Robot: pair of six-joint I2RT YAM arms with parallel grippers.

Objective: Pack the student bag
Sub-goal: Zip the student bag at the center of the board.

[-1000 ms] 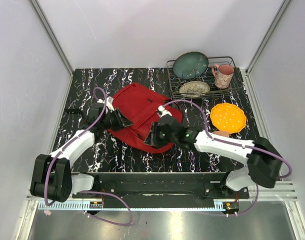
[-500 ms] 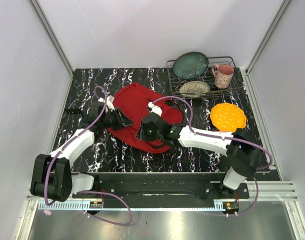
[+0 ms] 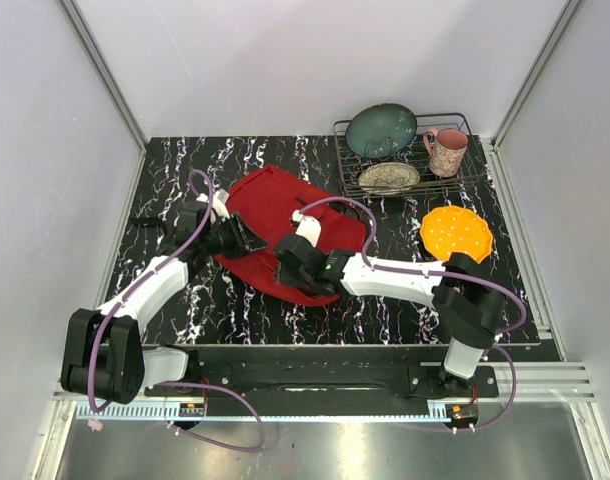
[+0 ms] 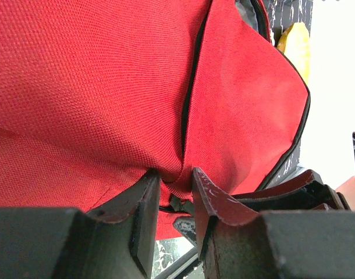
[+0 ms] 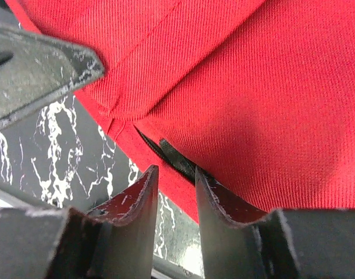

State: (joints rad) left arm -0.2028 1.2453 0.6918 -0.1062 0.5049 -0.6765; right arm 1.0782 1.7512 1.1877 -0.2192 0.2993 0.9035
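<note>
The student bag (image 3: 275,205), a red fabric backpack, lies flat on the black marbled table (image 3: 165,170). My left gripper (image 3: 247,240) is at its left edge. In the left wrist view the left gripper (image 4: 176,180) is shut on a pinched fold of the student bag (image 4: 96,87) beside a black seam. My right gripper (image 3: 288,262) is low at the bag's near edge. In the right wrist view the right gripper (image 5: 176,174) stands slightly open, and a black zip pull (image 5: 177,160) on the student bag (image 5: 253,104) lies just past the fingertips, not clamped.
A wire rack (image 3: 465,165) at the back right holds a teal plate (image 3: 381,130), a patterned dish (image 3: 389,178) and a pink mug (image 3: 446,151). An orange plate (image 3: 456,235) lies in front of the rack. White walls enclose the table.
My right arm has shifted a little left, its gripper staying near the middle of the bag's near edge. The left arm has hardly moved and keeps its hold.
</note>
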